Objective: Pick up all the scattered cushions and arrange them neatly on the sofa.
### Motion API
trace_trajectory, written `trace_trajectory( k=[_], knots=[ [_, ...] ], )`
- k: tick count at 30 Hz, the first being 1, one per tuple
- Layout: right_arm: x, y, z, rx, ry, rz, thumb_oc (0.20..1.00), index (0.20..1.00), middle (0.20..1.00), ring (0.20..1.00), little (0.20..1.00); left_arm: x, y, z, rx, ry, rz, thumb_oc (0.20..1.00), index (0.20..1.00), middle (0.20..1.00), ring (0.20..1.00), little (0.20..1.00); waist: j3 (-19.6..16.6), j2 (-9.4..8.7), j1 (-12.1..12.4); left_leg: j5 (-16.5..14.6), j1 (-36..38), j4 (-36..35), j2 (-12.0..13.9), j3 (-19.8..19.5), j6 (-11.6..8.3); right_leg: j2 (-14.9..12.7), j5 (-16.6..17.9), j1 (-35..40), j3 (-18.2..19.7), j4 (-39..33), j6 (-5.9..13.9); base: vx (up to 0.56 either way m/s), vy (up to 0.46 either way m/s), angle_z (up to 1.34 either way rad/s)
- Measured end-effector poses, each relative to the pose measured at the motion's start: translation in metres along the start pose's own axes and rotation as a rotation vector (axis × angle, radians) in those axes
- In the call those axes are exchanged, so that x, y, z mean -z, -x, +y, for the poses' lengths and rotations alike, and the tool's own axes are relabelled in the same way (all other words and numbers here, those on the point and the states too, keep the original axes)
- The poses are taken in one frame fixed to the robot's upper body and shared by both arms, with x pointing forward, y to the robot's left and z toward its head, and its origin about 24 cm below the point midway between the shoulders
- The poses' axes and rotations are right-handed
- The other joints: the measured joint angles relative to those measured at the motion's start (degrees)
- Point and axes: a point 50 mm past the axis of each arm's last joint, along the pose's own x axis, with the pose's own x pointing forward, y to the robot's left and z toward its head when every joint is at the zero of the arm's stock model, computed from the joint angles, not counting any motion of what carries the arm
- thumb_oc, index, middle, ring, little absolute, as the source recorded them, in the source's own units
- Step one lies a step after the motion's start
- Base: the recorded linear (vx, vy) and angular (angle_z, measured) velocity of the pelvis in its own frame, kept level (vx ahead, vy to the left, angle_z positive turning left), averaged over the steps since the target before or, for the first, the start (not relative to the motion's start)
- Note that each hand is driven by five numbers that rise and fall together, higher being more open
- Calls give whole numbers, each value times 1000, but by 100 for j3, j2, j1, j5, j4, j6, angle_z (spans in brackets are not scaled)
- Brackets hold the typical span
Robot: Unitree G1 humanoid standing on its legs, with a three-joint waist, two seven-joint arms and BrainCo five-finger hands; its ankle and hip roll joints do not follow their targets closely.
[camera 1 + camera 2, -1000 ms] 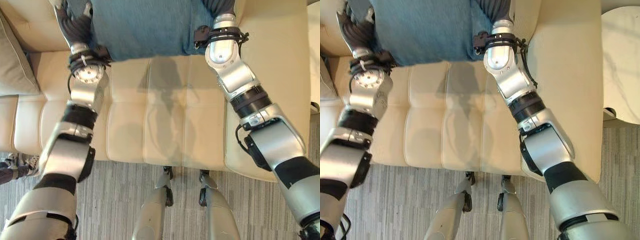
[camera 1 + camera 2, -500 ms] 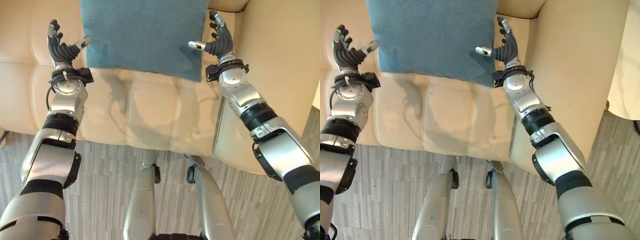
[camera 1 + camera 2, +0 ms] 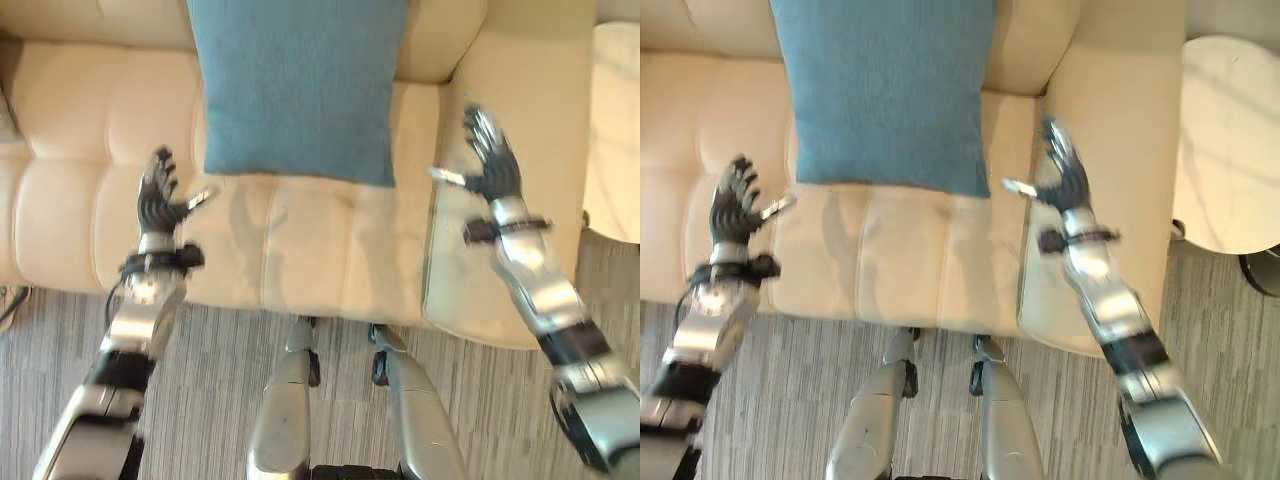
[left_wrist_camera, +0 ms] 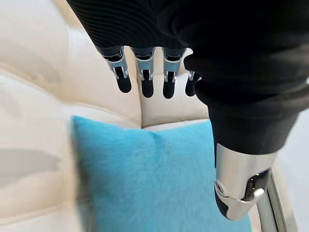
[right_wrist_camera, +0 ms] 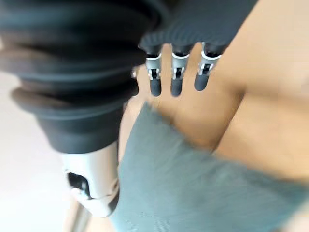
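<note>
A blue cushion (image 3: 295, 85) leans upright against the back of the cream sofa (image 3: 60, 190), resting on the seat near the right armrest. My left hand (image 3: 158, 203) hovers over the seat to the cushion's lower left, fingers straight, holding nothing. My right hand (image 3: 488, 160) is raised over the right armrest, clear of the cushion, fingers spread and empty. The left wrist view shows the cushion (image 4: 159, 183) beyond straight fingers (image 4: 146, 82). In the right wrist view the cushion (image 5: 193, 188) lies past the straight fingers (image 5: 177, 79).
A round white side table (image 3: 1230, 140) stands right of the sofa armrest (image 3: 1120, 90). Grey striped carpet (image 3: 220, 390) runs along the sofa's front edge. The seat left of the cushion is bare.
Both hands have drawn back from the cushion's sides toward me and lower. The cushion stays standing against the backrest. The camera view has shifted.
</note>
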Motion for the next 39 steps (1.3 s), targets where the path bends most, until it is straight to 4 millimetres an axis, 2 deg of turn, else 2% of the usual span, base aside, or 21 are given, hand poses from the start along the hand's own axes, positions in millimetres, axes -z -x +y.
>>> trace_trajectory(
  k=[5,6,7,10,13,17,18,19,20,22,23,25,26,27,28,29,30,32,34,37,39],
  knots=[
    [68,105,-12,-81,0,373,1000,1000,1000,1000,1000,79,82,-1,93,-39,348,1000,1000,1000,1000,1000,-703,49,-396,-213,524,-32,-5,100,-8,12,23,651,49,-439,50,91,71,-10],
    [77,115,-13,-93,4,428,1000,1000,1000,1000,1000,90,95,2,85,-33,405,1000,1000,1000,1000,1000,-768,72,-417,-249,655,-34,-3,147,19,15,29,825,49,-525,58,19,67,-20],
    [99,146,-12,-126,11,584,1000,1000,1000,1000,1000,111,123,4,101,-57,532,1000,1000,1000,1000,1000,-1043,73,-505,-357,834,-35,-10,209,10,16,42,1033,108,-725,73,5,69,-21],
    [133,199,-10,-113,0,830,1000,1000,1000,1000,1000,140,171,13,118,-109,736,1000,1000,1000,1000,1000,-1600,60,-642,-513,1089,-41,-6,404,-3,30,134,1313,283,-1077,138,-11,99,-38],
    [149,234,-1,-109,-25,987,1000,1000,1000,1000,1000,154,191,13,129,-133,833,1000,1000,1000,1000,1000,-1903,43,-861,-584,1223,-42,-57,616,20,45,314,1492,490,-1376,183,-121,76,-40],
    [155,230,10,-138,-8,999,1000,1000,1000,1000,1000,158,192,15,127,-163,858,1000,1000,1000,1000,1000,-1920,-21,-948,-655,1345,-62,-3,1166,150,35,685,1355,637,-1328,349,-299,-5,-71],
    [156,230,12,-125,-14,1002,1000,1000,1000,1000,1000,158,184,12,137,-172,840,1000,1000,1000,1000,1000,-1901,7,-968,-555,1317,-45,67,1273,271,62,895,1315,573,-1371,481,-342,-28,-42],
    [158,229,15,-125,-21,1005,1000,1000,1000,1000,1000,156,178,10,136,-169,821,1000,1000,1000,1000,1000,-1870,72,-965,-519,1275,-79,179,1303,439,99,790,1260,484,-1208,662,-315,-59,-7],
    [162,233,18,-104,-38,1031,1000,1000,1000,1000,1000,155,168,5,140,-166,800,1000,1000,1000,1000,1000,-1868,181,-978,-512,1192,-54,305,1160,475,172,-40,916,285,249,468,-177,-78,26],
    [164,246,23,-100,-54,1080,1000,1000,1000,1000,1000,152,162,0,166,-175,772,1000,1000,1000,1000,1000,-1875,272,-855,-451,1203,-4,405,1013,510,85,-724,860,295,1631,685,-236,-141,32],
    [164,246,24,-84,-63,1080,1000,1000,1000,1000,1000,153,168,2,154,-176,787,1000,1000,1000,1000,1000,-1913,212,-760,-346,1156,32,379,956,425,-4,-1041,1006,368,1928,757,-215,-158,16],
    [164,243,26,-64,-72,1071,1000,1000,1000,1000,1000,155,178,7,142,-192,817,1000,1000,1000,1000,1000,-1991,87,-668,-211,1050,16,315,866,307,-49,-1405,1463,351,1190,536,-325,-213,17],
    [166,231,21,-53,-51,1047,1000,1000,1000,1000,1000,161,190,0,140,-165,865,1000,1000,1000,1000,1000,-1921,264,-586,-7,963,-15,450,738,62,174,-1352,1887,281,255,155,-577,-264,11],
    [166,230,16,-47,-39,1046,1000,1000,1000,1000,1000,164,200,-7,143,-138,893,1000,1000,1000,1000,1000,-1940,508,-515,45,805,35,617,629,-3,405,-1279,1785,246,246,10,-481,-194,18],
    [166,231,15,-42,-36,1049,1000,1000,1000,1000,1000,165,204,-8,140,-125,903,1000,1000,1000,1000,1000,-1973,591,-477,17,660,105,715,626,-134,510,-1279,1678,283,242,-123,-440,-90,12],
    [166,232,10,-37,-17,1056,1000,1000,1000,1000,1000,165,204,-11,149,-119,902,1000,1000,1000,1000,1000,-1968,609,-433,-63,478,128,764,447,-387,560,-1130,1500,295,220,-424,-354,-50,7],
    [166,231,8,-35,-7,1059,1000,1000,1000,1000,1000,165,204,-11,150,-121,909,1000,1000,1000,1000,1000,-1941,545,-389,-300,376,158,700,311,-601,509,-1042,1383,289,192,-539,-442,-61,11],
    [167,229,3,-27,11,1057,1000,1000,1000,1000,1000,165,203,-12,154,-120,909,1000,1000,1000,1000,1000,-1905,478,-425,-325,287,382,490,218,-611,397,-758,1338,231,15,-542,-289,-33,21],
    [165,226,-2,-17,29,1046,1000,1000,1000,1000,1000,162,195,-11,161,-126,878,1000,1000,1000,1000,1000,-1829,248,-627,-560,546,931,-74,-138,-324,122,-444,1348,163,-303,-484,-227,9,27],
    [163,221,1,-28,24,1025,1000,1000,1000,1000,1000,157,180,-13,155,-111,830,1000,1000,1000,1000,1000,-1711,70,-713,-903,1091,776,-175,-473,-220,102,-292,1281,197,-416,-430,-45,57,2],
    [163,217,1,-28,22,1014,1000,1000,1000,1000,1000,156,176,-16,160,-106,817,1000,1000,1000,1000,1000,-1696,119,-771,-950,1330,392,-101,-561,-149,213,-211,1371,179,-588,-278,-19,52,-1]
  ],
)
